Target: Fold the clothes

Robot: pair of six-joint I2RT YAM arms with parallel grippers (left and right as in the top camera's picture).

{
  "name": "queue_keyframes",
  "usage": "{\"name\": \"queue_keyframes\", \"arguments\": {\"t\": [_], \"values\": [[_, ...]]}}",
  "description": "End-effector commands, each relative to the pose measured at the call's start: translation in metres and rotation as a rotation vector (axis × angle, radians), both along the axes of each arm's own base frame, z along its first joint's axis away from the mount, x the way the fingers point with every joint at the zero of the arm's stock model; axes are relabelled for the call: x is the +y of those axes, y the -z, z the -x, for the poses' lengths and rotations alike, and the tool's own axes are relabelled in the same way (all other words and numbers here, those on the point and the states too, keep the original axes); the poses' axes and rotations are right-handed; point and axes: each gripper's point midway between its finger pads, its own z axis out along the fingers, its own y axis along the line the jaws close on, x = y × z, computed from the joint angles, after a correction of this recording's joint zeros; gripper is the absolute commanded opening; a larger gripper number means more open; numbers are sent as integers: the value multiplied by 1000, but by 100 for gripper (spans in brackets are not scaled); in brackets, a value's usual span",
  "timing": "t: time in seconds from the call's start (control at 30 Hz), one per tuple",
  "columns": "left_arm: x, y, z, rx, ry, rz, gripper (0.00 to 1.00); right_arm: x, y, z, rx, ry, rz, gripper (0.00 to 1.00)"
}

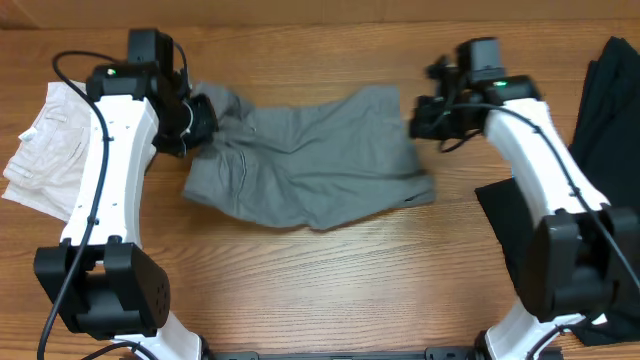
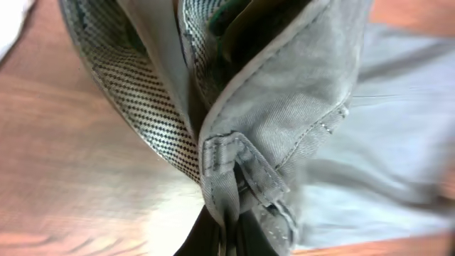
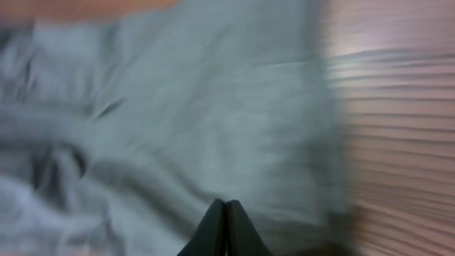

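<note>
Looking down from overhead, we see a plain mid-grey cotton garment (image 1: 310, 165) spread across the middle of the brown wooden bench (image 1: 330, 290). It is rumpled, and its long side runs left to right between the two arms. The left end effector (image 1: 200, 122) sits at the garment's left end, where the cloth is bunched into a raised peak. In the left wrist view the left end effector (image 2: 226, 227) is clamped on that bunch. Its dark fingers (image 2: 202, 242) close on a stitched waistband with a belt loop (image 2: 245, 167). A black-and-white chequered lining (image 2: 142, 107) shows inside the opened fold above.

The right end effector (image 1: 418, 118) is at the garment's upper right corner. From overhead we cannot tell whether it touches the edge or hangs just over it. The right wrist view is blurred. There the right end effector (image 3: 225, 213) has its dark fingers (image 3: 210, 231) pressed together with no gap. Grey cloth fills most of that picture beyond them, and bare wood shows at the right. Whether a fold is caught between the fingers we cannot tell.

A crumpled off-white cloth garment (image 1: 45, 150) lies at the bench's left edge, just beside the white left arm (image 1: 110, 160) and apart from the grey one. A black cloth garment (image 1: 610, 95) lies along the far right edge, partly under the right arm (image 1: 545, 160) and well apart from the grey cloth.
</note>
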Motion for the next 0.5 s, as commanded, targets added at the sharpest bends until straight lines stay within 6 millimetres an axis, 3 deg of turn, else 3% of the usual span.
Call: {"name": "queue_keyframes", "arguments": {"t": [0.0, 0.17, 0.47], "values": [[-19, -36, -14, -105, 47, 112, 4, 58, 17, 14, 82, -98, -109, 4], [-38, -54, -21, -159, 82, 225, 4, 130, 51, 39, 161, -202, -153, 4], [-61, -72, -26, -206, 131, 379, 4, 199, 87, 76, 219, -280, -141, 4]]}}
